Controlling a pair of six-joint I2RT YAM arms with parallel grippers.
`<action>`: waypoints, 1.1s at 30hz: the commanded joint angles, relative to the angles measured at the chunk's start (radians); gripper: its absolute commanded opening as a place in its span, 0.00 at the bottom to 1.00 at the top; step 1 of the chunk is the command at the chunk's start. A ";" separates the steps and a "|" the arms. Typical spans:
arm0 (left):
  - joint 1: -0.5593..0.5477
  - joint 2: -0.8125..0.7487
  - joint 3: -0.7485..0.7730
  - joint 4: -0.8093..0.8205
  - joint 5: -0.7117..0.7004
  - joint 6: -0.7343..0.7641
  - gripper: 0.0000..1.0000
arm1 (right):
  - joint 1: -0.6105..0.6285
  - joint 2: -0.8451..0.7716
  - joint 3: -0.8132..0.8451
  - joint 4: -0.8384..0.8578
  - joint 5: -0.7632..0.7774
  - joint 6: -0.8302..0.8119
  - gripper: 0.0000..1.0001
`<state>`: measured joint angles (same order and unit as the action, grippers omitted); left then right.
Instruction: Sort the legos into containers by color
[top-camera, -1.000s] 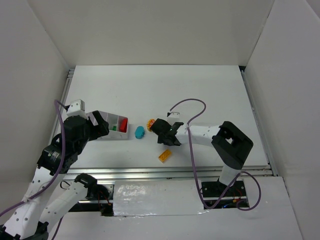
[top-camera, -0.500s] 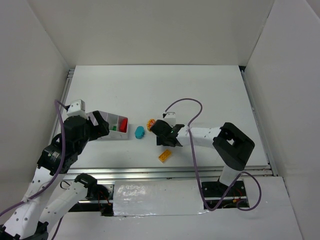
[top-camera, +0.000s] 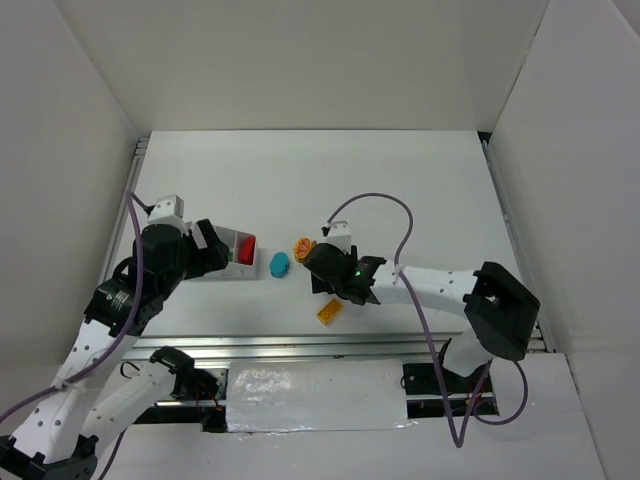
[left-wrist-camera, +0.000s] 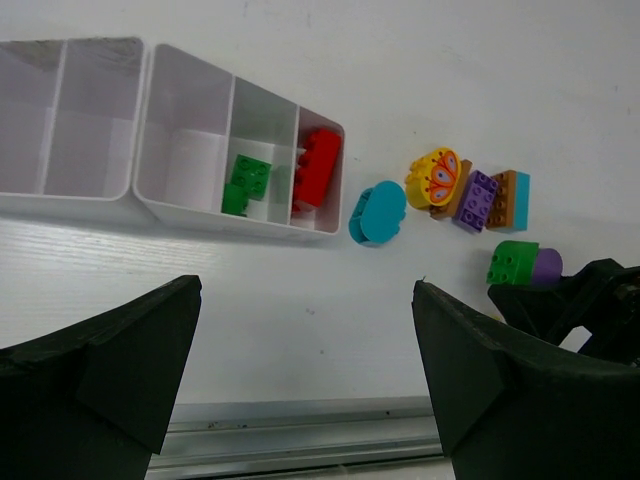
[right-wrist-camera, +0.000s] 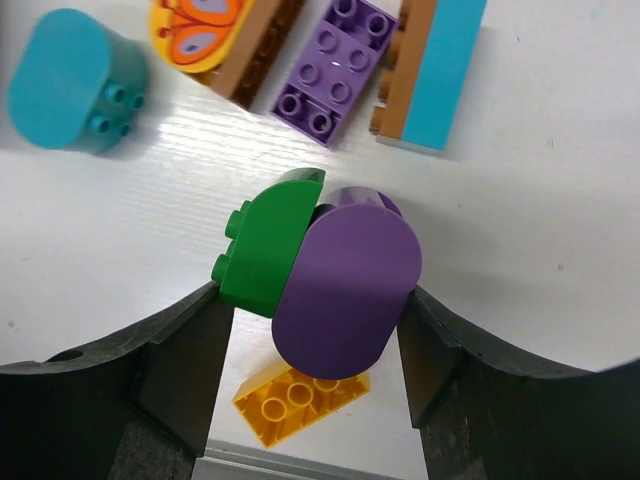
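A green brick and a purple oval brick are clamped together in the right gripper, over the worktop. The left gripper is held wide, empty, near the white tray.

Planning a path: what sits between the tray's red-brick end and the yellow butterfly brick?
Only the teal oval brick, beside the tray; the left wrist view shows it.

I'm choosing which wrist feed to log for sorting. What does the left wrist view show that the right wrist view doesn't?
Only left wrist: the white tray, with a green brick and a red brick in neighbouring compartments. Only right wrist: a yellow brick lying underside up. Both: the teal oval, the purple brick and the green-and-purple pair in the right tool.
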<state>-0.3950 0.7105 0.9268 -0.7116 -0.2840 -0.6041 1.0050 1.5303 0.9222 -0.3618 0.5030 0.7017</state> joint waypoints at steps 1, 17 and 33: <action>-0.004 0.023 0.007 0.069 0.122 -0.023 1.00 | 0.056 -0.085 0.027 0.030 0.060 -0.056 0.14; -0.008 0.107 -0.059 0.333 0.640 -0.226 0.99 | 0.213 -0.372 -0.043 0.327 -0.055 -0.229 0.18; -0.137 0.153 -0.138 0.503 0.687 -0.303 0.98 | 0.234 -0.329 0.015 0.337 -0.050 -0.268 0.19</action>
<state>-0.5163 0.8627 0.7879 -0.2871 0.3874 -0.8845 1.2308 1.1904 0.8780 -0.0708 0.4538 0.4519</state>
